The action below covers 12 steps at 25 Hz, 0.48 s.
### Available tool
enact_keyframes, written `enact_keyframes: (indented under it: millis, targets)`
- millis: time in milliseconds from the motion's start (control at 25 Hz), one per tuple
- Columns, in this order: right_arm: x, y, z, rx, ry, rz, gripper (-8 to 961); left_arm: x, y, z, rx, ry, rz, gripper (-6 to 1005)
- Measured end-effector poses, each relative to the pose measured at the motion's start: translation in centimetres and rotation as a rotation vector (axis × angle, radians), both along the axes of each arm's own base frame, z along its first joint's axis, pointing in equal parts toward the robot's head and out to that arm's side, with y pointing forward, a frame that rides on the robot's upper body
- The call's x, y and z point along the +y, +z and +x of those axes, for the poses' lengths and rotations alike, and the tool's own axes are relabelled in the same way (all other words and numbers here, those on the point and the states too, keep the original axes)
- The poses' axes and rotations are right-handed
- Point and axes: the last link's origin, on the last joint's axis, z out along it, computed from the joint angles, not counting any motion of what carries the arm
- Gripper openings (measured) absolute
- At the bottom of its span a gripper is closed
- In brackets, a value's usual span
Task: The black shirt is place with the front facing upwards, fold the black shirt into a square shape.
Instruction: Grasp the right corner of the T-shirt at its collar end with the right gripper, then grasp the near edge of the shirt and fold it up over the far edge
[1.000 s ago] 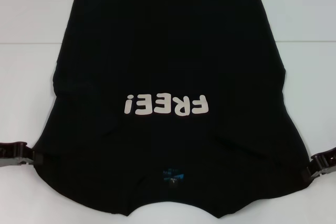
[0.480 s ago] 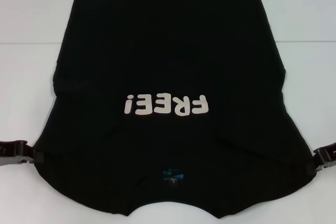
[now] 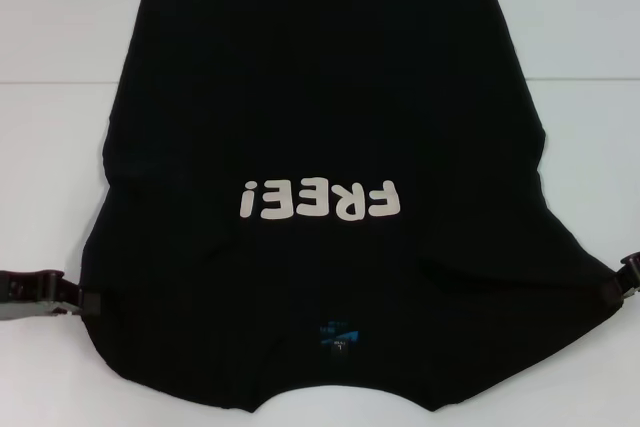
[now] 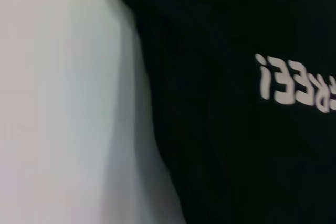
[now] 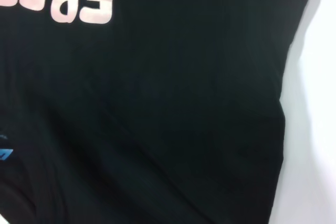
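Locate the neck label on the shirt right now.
Head view: the neck label sits near the bottom centre of the black shirt, just below the "FREE!" lettering, between the left claw and right claw.

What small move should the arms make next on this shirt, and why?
Probably draw both sleeve edges inward. The black shirt lies flat and unfolded, lettering up, collar toward the robot. The left gripper sits at its left sleeve edge and the right gripper at its right, so a first side fold looks due.

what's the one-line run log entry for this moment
stage: pre-fold | black shirt: flat, front up, unfolded | left gripper: at shirt's left sleeve edge | right gripper: at right sleeve edge | table: white
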Motion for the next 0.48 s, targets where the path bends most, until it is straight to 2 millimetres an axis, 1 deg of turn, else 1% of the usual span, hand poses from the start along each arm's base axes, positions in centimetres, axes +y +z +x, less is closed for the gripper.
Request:
enact_keyframes:
  millis: [200, 480]
  targets:
    - [-0.5, -0.1, 0.0, 0.004, 0.012, -0.038, 22, -0.9, -0.2, -0.1, -0.036, 0.008, -0.044, 57]
    - [-2.3, 0.0, 0.9, 0.014, 0.031, -0.139, 22, -2.6, 0.4, 0.1, -0.103, -0.006, -0.171, 60]
